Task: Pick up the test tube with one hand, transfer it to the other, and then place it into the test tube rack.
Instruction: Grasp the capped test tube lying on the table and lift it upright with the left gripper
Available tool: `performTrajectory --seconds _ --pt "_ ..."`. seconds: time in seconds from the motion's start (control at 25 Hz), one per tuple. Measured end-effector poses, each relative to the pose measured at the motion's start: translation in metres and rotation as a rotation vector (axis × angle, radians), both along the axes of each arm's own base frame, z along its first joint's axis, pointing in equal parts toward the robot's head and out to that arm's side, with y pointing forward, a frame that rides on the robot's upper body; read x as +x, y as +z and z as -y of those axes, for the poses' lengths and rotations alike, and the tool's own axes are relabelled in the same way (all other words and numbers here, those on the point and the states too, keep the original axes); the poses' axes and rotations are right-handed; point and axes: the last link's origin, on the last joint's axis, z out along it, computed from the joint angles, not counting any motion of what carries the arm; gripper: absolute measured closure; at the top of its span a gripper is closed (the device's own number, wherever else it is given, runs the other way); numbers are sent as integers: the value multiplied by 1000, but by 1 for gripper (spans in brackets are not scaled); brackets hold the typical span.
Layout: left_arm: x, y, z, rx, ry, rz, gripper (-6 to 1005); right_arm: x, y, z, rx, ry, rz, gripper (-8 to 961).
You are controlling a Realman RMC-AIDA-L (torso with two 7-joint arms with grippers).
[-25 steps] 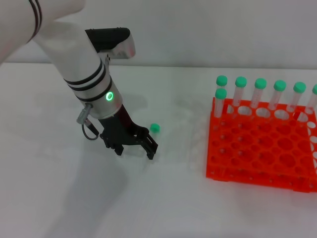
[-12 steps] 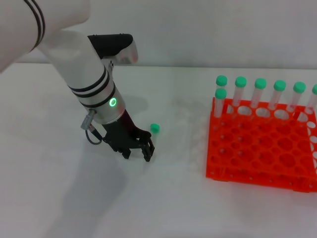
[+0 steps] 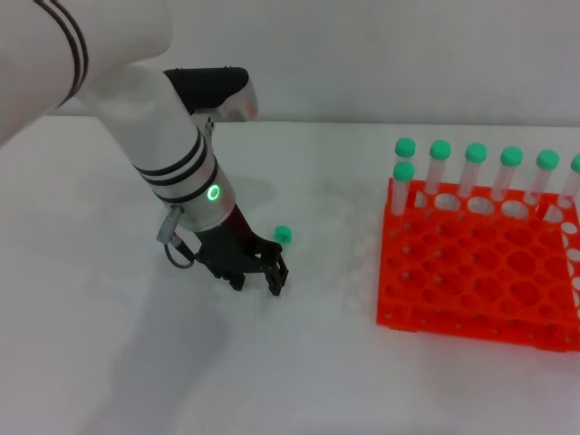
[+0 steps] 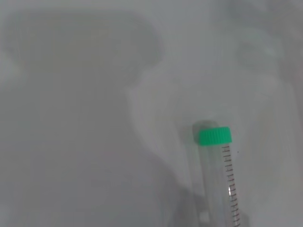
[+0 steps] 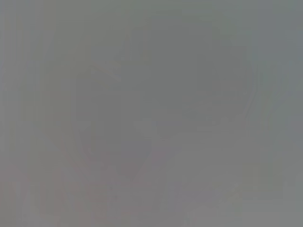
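Note:
The test tube lies flat on the white table; its green cap (image 3: 283, 234) shows in the head view, and its clear body is hard to make out there. The left wrist view shows the cap (image 4: 214, 136) and the graduated clear body (image 4: 230, 184). My left gripper (image 3: 257, 283), black on the white arm with a green light ring, is low over the table just in front of the cap. Its fingers stand apart, empty. The orange test tube rack (image 3: 471, 281) stands at the right. My right gripper is out of view.
Several green-capped tubes (image 3: 440, 168) stand upright in the rack's back row, one (image 3: 403, 186) in the row before it. The right wrist view shows only plain grey. Bare white table lies between the left gripper and the rack.
My left gripper has moved a little to the right and down toward the table near the tube. Its fingers have drawn closer together. The tube's cap has not moved.

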Motion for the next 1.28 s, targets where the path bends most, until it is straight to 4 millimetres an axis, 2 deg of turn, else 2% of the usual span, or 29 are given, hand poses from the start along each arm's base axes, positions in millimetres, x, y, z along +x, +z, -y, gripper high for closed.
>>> performTrajectory --seconds 0.48,0.6,0.8,0.92,1.28 --pt "0 -12 7 -37 -26 0 477 0 2 -1 -8 8 2 106" --pt "-2 -13 7 -44 -37 0 678 0 3 -2 -8 8 2 106" --pt "-3 -13 5 -35 -55 4 775 1 5 -2 -5 8 4 107" --pt "-5 -9 -2 11 -74 15 790 1 6 -2 -3 7 5 107" --pt "-5 1 -26 206 -179 292 803 7 14 0 29 -17 2 108"
